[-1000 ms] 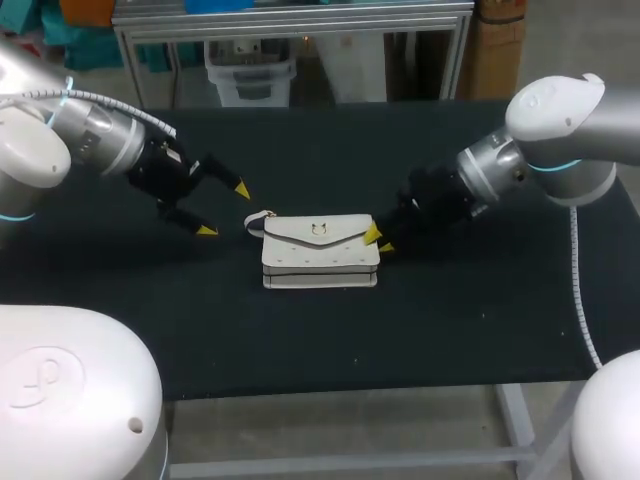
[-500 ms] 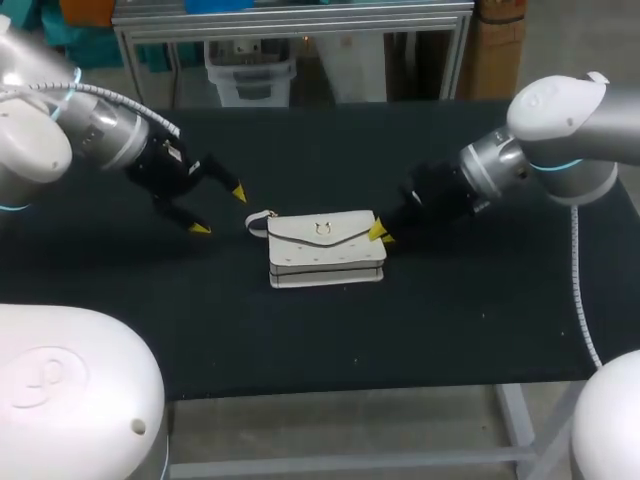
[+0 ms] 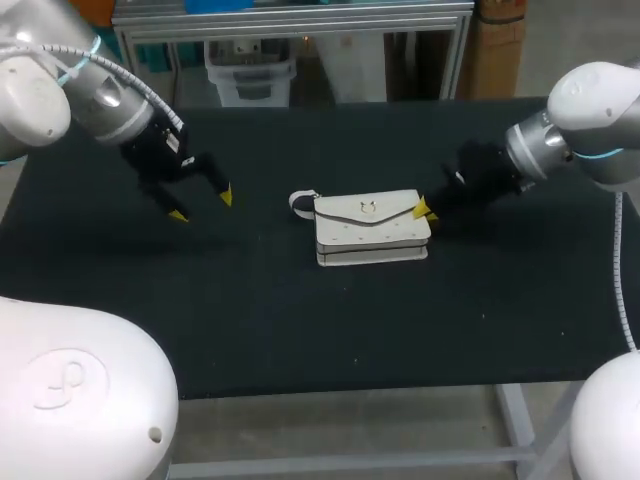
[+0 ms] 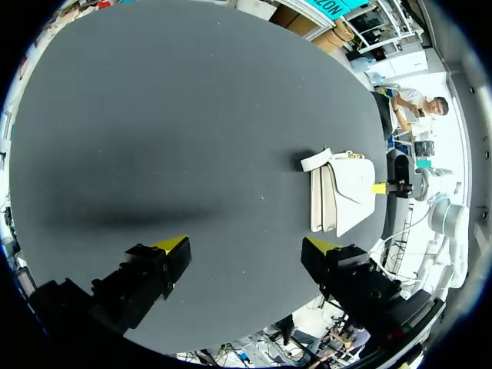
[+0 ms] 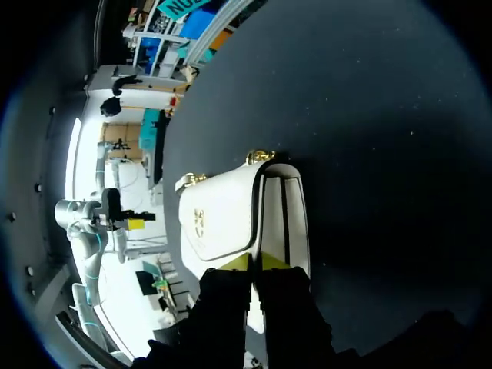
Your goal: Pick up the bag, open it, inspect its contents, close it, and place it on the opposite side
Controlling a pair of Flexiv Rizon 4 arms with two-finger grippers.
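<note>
A small white bag point(image 3: 370, 228) with a gold clasp and a short strap loop point(image 3: 300, 203) is near the middle of the black table, a little right of centre. My right gripper point(image 3: 423, 209) is shut on the bag's right end. In the right wrist view its yellow tips point(image 5: 255, 261) are pressed together on the edge of the bag point(image 5: 231, 219). My left gripper point(image 3: 200, 203) hangs open and empty well to the left of the bag. In the left wrist view, the bag point(image 4: 342, 192) lies off to the right, just beyond the right-hand finger of the open left gripper point(image 4: 247, 246).
The black tabletop point(image 3: 300, 340) spreads wide around the bag on every side. Its front edge runs across the lower part of the head view.
My right gripper closed on the bag's right end and drew the bag rightward. My left gripper, still open, pulled back to the left and away from the bag.
</note>
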